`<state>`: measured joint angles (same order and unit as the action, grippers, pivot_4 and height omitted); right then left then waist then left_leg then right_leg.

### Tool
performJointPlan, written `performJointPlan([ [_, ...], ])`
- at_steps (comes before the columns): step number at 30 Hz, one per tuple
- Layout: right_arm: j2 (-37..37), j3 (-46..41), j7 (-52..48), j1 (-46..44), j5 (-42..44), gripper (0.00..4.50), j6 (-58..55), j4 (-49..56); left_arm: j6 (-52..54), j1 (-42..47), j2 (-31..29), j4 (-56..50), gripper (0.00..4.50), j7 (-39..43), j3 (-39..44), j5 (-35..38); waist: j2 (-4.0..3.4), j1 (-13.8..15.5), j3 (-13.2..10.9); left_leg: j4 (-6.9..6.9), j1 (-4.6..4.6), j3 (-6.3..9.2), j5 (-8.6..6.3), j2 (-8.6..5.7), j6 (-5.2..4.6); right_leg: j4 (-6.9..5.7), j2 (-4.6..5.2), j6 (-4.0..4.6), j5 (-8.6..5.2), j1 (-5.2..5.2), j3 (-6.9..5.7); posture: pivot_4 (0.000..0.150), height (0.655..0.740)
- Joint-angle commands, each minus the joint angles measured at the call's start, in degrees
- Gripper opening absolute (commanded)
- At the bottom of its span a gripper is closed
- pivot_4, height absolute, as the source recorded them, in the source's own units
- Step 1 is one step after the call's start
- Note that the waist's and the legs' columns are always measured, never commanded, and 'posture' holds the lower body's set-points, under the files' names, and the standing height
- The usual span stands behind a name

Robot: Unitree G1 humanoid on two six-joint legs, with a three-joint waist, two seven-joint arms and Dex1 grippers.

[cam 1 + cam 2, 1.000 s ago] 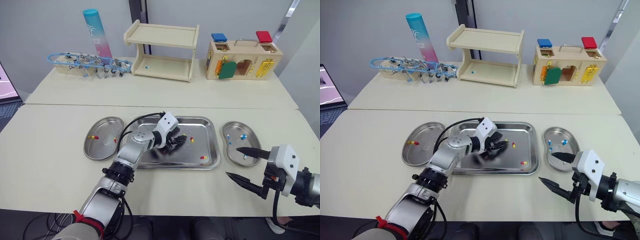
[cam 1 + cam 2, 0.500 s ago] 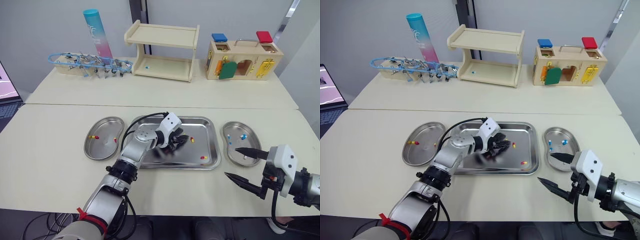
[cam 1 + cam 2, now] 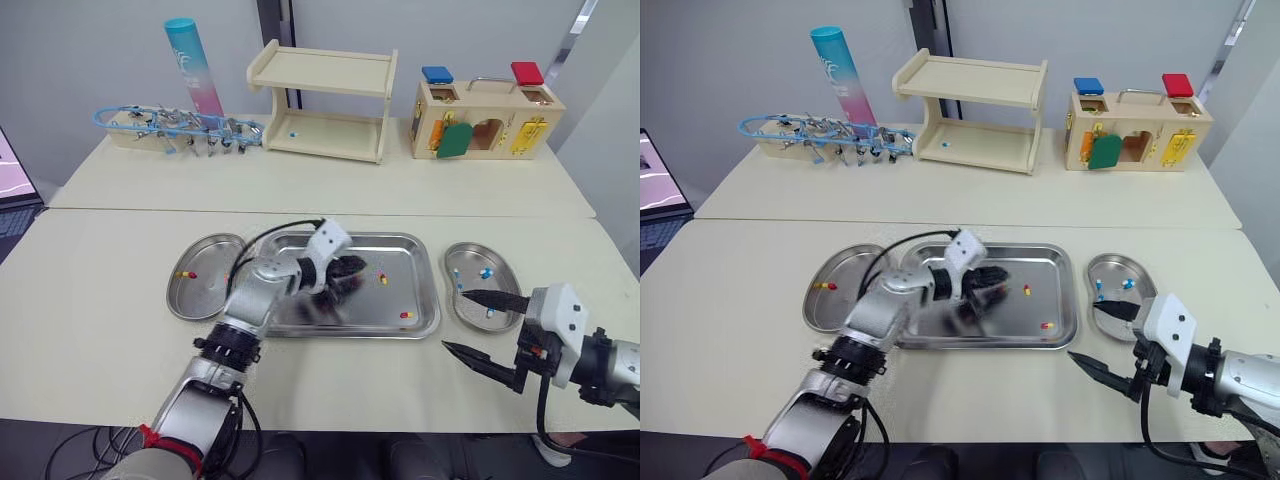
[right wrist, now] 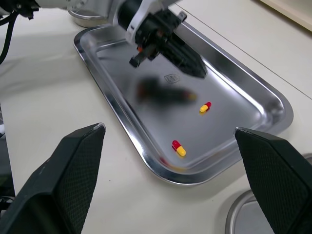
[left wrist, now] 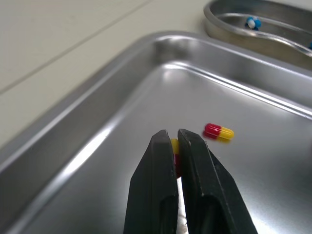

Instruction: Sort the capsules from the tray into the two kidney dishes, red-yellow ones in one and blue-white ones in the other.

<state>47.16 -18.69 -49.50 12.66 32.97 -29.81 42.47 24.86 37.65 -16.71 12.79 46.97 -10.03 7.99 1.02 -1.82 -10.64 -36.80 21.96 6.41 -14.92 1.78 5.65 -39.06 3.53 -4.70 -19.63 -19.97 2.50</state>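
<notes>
left pincer point(image 5: 171, 138) narrow, nipping a red-yellow capsule point(image 5: 174, 146) over tray point(image 3: 405, 258) centre. right pincer point(image 3: 454, 320) wide, empty, over desk point(image 3: 120, 330) at tray's 4 o'clock.

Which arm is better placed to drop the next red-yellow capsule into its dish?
Left. The left gripper is over the tray, shut on a red-yellow capsule, and the left dish, holding a red-yellow one, lies on its side. The right gripper hangs open near the right dish, off the tray.
</notes>
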Motion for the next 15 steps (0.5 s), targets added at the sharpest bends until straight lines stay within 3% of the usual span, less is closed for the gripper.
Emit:
performJointPlan([
  [1,1.3,0.8,-0.4,-2.4,2.2,4.5,-0.6,2.2,4.8,-1.3,-4.4,-11.4,0.02,0.9,6.5,5.6,0.0,-0.1,0.0,0.0,0.0,0.0,0.0,0.0,0.0,0.0,0.0,0.0,0.0,0.0,0.0,0.15,0.74],
  [6,2.2,3.2,-0.9,-6.7,3.9,4.5,-1.2,1.9,12.1,-6.8,-13.6,-20.3,0.02,-0.4,15.3,9.8,-0.01,-0.2,0.0,0.02,-0.04,0.01,0.0,0.0,0.0,0.01,0.0,0.0,0.0,0.01,0.01,0.15,0.74],
  [11,2.0,8.1,-2.0,-13.5,4.4,4.5,-1.2,-0.5,14.1,-15.9,-22.9,-21.8,0.02,-3.1,26.3,10.1,0.0,-0.2,0.0,0.05,-0.05,0.03,-0.01,0.01,-0.02,0.01,0.0,0.0,0.0,-0.02,0.01,0.15,0.74],
  [15,1.8,10.3,-3.1,-16.4,4.1,4.5,-0.8,-2.5,13.8,-20.7,-25.5,-22.0,0.02,-4.8,29.3,10.0,0.03,0.4,0.0,0.06,-0.01,0.05,-0.02,0.01,-0.03,0.03,0.02,0.0,0.0,-0.04,-0.04,0.15,0.74],
])
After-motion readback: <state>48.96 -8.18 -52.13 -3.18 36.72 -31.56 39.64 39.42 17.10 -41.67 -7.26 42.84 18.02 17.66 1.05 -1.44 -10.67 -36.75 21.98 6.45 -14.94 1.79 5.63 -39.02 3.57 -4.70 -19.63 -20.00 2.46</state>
